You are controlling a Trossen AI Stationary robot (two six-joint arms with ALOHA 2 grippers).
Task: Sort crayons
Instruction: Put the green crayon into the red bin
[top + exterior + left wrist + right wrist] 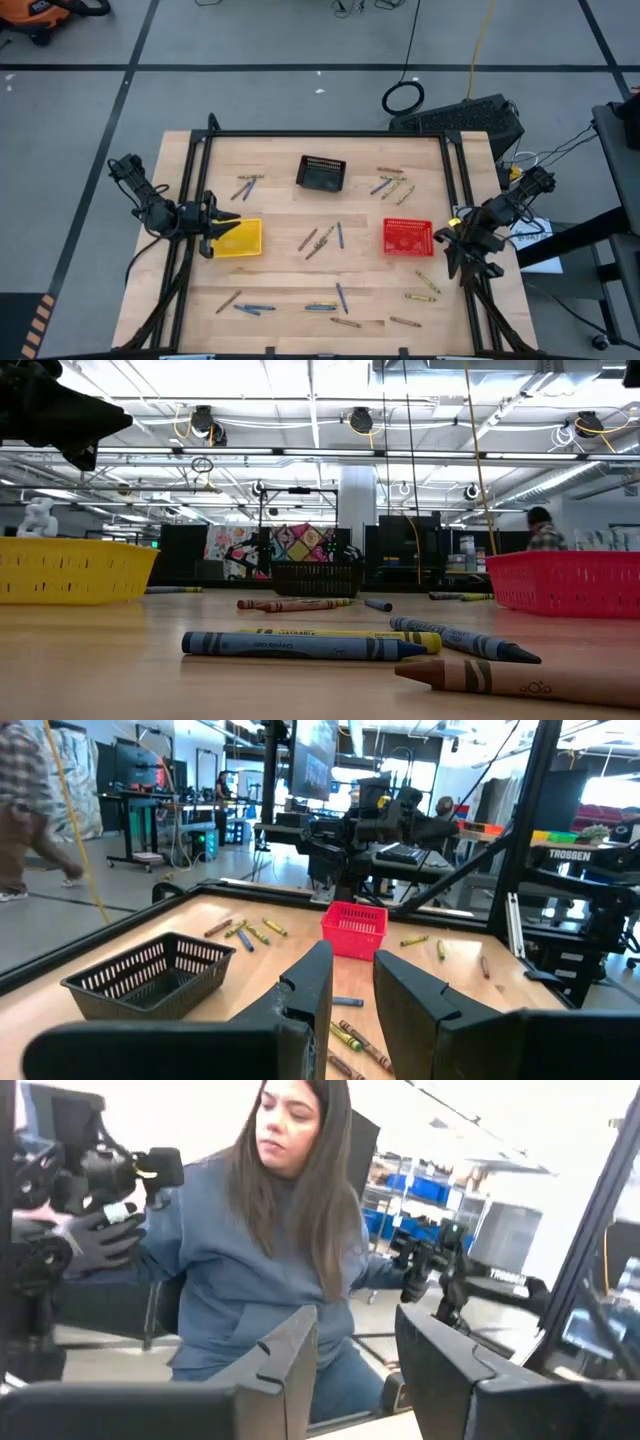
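Several crayons lie flat on the wooden table: a middle cluster [320,240], a row near the near edge [320,306], a group at the right [425,290], and groups at the far side [390,185] [245,185]. The low view shows a blue crayon [300,646] and a brown crayon [520,678] up close. My left gripper [225,226] is open and empty, above the left end of the yellow basket [243,238]; its fingers also show in the left wrist view [350,990]. My right gripper [355,1350] is open and empty, in the air beside the red basket [408,236], near the table's right edge.
A black mesh basket [321,172] stands at the far middle, the yellow one at the left and the red one at the right. A black frame [330,134] borders the table. A person [270,1250] sits beyond the table in the right wrist view.
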